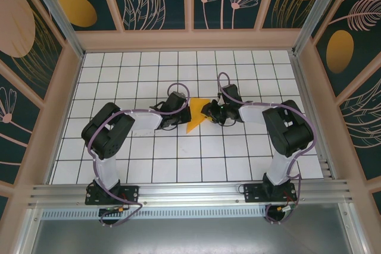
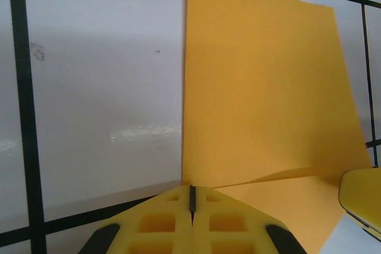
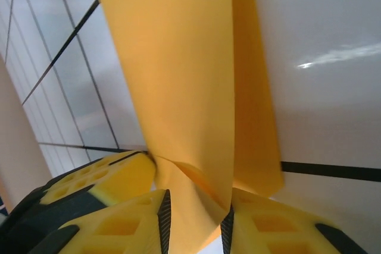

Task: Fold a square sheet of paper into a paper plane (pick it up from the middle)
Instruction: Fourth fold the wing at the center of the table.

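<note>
The left end effector (image 2: 191,206) is clenched, its tip pressed at the near edge of the square sheet of paper (image 1: 195,118) mid-worktop (image 1: 178,159). The right end effector (image 3: 195,221) is closing on the sheet's lifted edge. Bare grid is seen beyond.

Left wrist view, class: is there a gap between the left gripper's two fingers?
No, the left gripper has its yellow fingers pressed together at the paper's edge.

Bright, even overhead light; glare streaks on the white table (image 3: 333,57) toward three o'clock; close paper (image 3: 178,87) slightly blurred, shadows soft.
</note>
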{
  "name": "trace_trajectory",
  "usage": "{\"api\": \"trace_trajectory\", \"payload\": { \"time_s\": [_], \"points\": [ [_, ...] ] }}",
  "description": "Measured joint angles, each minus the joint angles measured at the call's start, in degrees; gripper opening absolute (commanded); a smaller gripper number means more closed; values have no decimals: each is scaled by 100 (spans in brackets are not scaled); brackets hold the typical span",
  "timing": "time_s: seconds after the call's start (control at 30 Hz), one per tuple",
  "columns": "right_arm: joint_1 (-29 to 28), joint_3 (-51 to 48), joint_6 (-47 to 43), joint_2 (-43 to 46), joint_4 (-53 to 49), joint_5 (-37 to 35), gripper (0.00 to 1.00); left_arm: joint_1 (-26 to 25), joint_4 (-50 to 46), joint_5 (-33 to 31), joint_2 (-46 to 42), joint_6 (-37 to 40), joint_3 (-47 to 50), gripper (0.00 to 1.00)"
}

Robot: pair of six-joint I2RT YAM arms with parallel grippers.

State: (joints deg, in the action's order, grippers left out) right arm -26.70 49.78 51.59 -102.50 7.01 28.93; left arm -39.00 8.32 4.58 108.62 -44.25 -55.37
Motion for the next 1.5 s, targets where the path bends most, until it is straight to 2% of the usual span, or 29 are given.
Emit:
{"api": "trace_trajectory", "payload": {
  "time_s": [0.13, 0.27, 0.4, 0.47, 0.63, 0.8, 0.97, 1.17, 1.37, 1.5],
  "points": [
    [-11, 0, -2, 0, 98, 118, 27, 0, 0, 0, 0, 0, 0, 0],
    [-15, 0, -7, -74, 133, 138, 20, 0, 0, 0, 0, 0, 0, 0],
    [-15, 0, -24, -236, 136, 146, 4, 0, -9, 0, -7, 2, 0, 7],
    [-15, 0, -28, -258, 96, 129, 0, 0, -72, -17, -37, 4, 0, 12],
    [-31, 0, -22, -144, -74, -37, 0, 0, -372, -61, -365, 79, 0, 26],
    [-125, -2, 24, 498, -372, -391, 0, 0, -365, -57, -1121, 181, 146, 40],
    [-356, -85, 396, 1060, -470, -763, 0, 0, -37, 55, -1764, 358, 638, 46],
    [-662, -162, 1038, 1150, -782, -1182, 0, 0, 540, 507, -2114, 831, 1436, 63],
    [-811, -160, 1622, 1150, -1034, -1467, 0, 0, 1198, 846, -2225, 1360, 2026, 68],
    [-857, -157, 2015, 1147, -1137, -1613, 0, -33, 1644, 844, -2234, 1766, 2286, 67]
  ]
}}
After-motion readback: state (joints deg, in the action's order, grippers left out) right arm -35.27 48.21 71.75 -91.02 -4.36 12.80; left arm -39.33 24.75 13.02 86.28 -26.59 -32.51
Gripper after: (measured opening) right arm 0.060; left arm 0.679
